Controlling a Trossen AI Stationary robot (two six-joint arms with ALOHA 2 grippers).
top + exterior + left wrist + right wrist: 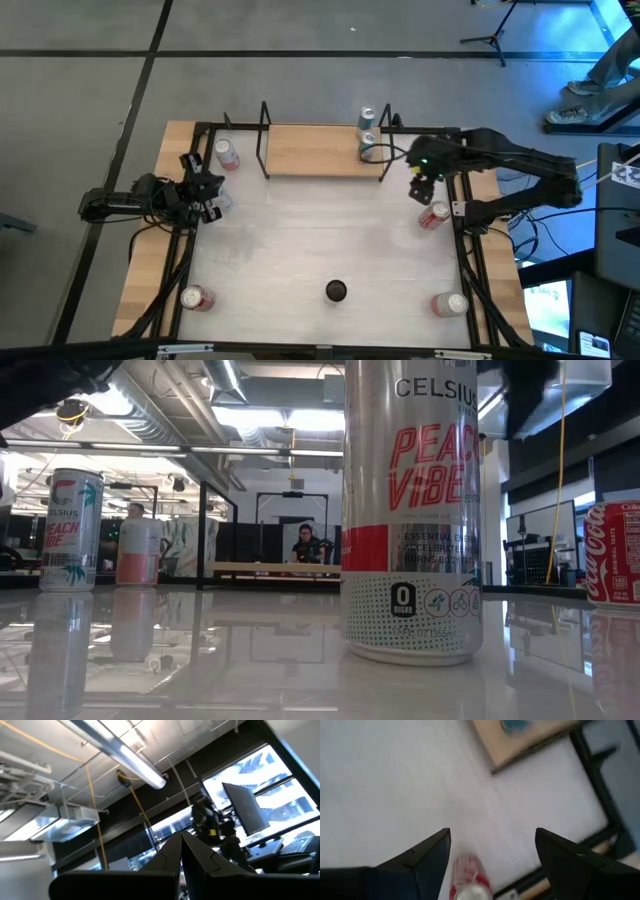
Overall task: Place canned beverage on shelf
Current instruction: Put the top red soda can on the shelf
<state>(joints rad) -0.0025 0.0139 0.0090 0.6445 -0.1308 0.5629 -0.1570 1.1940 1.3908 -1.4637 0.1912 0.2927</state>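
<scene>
The shelf [320,150] is a light-wood board with black wire uprights, at the table's far middle. Two cans [368,132] stand at its right end. A red can [433,215] stands on the table near the right edge; it also shows in the right wrist view [470,882]. My right gripper [420,187] hovers open just on the far side of this can, fingers pointing down, touching nothing. My left gripper [212,195] is at the table's left side, shut and empty; its wrist view [181,857] looks up at the ceiling.
A pink-and-white can [226,153] stands at the far left. Red cans stand near the front left [195,297] and front right [450,303]. A dark-topped Celsius can stands at the front middle. The low view shows a tall Celsius can [410,510] close up.
</scene>
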